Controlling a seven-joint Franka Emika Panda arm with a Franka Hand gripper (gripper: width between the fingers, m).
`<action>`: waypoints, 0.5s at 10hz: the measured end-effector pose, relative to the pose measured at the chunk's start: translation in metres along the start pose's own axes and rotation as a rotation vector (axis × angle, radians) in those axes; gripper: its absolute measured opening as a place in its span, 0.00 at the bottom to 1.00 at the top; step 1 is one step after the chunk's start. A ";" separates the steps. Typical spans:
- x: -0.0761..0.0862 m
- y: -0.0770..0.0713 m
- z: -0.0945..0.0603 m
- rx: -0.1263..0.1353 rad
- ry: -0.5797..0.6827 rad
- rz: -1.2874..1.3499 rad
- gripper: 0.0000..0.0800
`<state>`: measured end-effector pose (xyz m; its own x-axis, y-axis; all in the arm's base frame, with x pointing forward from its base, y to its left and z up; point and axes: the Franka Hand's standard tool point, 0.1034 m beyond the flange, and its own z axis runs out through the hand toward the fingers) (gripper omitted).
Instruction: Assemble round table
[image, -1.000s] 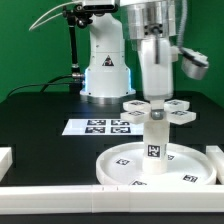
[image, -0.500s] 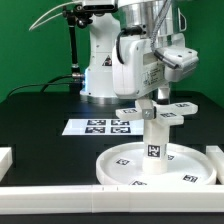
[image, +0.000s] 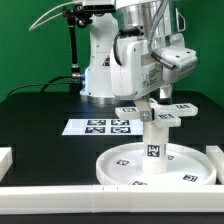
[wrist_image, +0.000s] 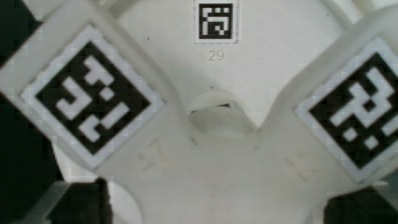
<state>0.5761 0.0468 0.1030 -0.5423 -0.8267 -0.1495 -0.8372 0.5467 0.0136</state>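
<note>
Round table parts are stacked near the front of the black table (image: 40, 110). The large rimmed disc (image: 112, 166) lies flat, the short leg (image: 154, 138) stands upright on its middle, and the cross-shaped foot piece (image: 148, 116) sits on the leg's top, about level. Biggest worry is the disc: only the white rails at its front and right side brace it, so a twist put into the stack could spin or drag it instead of tightening a joint. Next comes the leg. Whether it is fully seated in the disc cannot be told, and a sideways push from the arm could lean it or tip the whole column. Then the foot piece: if it starts crooked on the leg, turning would jam it rather than seat it. The gripper (image: 160, 103) reaches down from above. In the wrist view its dark fingers (wrist_image: 71, 200) stand either side of the foot's hub, fairly wide open and not pinching it, and on so small and smooth a hub they could slip round without it. Smallest, the tags (wrist_image: 89, 92) on the foot's arms sit close to the fingers and could get covered.
</note>
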 end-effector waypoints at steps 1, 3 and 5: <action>-0.002 -0.002 -0.005 0.005 -0.008 -0.023 0.77; -0.010 -0.006 -0.023 0.023 -0.035 -0.068 0.81; -0.015 -0.006 -0.033 0.024 -0.054 -0.089 0.81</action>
<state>0.5870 0.0515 0.1382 -0.4608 -0.8642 -0.2022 -0.8797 0.4749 -0.0253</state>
